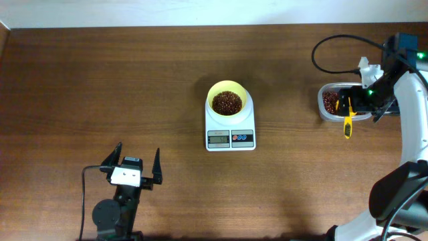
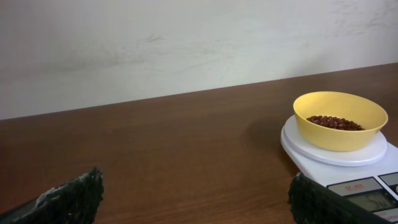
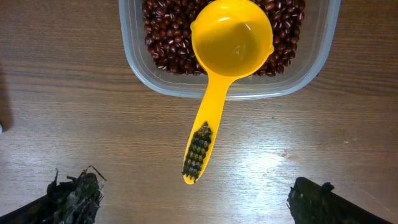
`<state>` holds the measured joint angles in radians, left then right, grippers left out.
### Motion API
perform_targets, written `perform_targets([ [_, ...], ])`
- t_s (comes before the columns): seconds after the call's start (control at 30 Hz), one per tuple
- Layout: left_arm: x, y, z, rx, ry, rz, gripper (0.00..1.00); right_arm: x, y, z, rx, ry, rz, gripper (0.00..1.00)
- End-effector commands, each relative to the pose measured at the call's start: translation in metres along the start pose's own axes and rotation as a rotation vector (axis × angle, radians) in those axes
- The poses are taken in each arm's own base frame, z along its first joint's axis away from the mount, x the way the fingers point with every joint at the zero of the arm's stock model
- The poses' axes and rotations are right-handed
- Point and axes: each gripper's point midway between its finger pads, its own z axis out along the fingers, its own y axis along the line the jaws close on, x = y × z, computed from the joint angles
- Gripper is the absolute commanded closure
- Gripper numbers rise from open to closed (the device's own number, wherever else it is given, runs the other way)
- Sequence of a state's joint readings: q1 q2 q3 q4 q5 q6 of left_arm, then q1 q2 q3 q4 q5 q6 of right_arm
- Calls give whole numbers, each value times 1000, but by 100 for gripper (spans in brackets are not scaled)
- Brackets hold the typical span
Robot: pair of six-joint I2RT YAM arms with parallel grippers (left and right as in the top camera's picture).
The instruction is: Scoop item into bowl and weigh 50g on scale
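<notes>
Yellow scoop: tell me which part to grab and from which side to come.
Grip the handle of the scoop, probably at its dark textured patch. That end juts out past the rim of the tub over the table, while the cup lies empty on the beans. Come straight down from above with the open right hand, closing across the handle's narrow width.

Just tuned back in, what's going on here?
Nothing is held right now. The bowl, with beans in it, sits on the scale. The empty yellow scoop rests in the clear tub of beans, handle over the rim. The right gripper hangs open above that handle; the left gripper is open, away from the scale.
</notes>
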<state>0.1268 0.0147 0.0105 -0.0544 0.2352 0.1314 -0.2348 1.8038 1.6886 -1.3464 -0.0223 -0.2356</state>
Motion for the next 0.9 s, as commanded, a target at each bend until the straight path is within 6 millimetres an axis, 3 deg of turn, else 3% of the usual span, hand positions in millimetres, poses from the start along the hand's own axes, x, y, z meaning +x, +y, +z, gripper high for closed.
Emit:
perform_targets([
  [0.0,1,1,-1,-5,1,13,1,-4,-1,-4,12,-15,-5,1],
  [0.23,1,1,-1,-5,1,13,1,-4,0,-4,11,-13,-6,1],
  [0.33,1,1,-1,-5,1,13,1,-14,-2,-8,18,-63,-7,1],
  [0.53,1,1,-1,-5,1,13,1,-40,13,-45,-49,-278,-20,1],
  [0.7,1,1,-1,-5,1,13,1,-42,24,-77,-44,-417,-49,1],
  [0.87,1,1,-1,-5,1,13,1,-45,58,-85,-75,-654,-144,1],
])
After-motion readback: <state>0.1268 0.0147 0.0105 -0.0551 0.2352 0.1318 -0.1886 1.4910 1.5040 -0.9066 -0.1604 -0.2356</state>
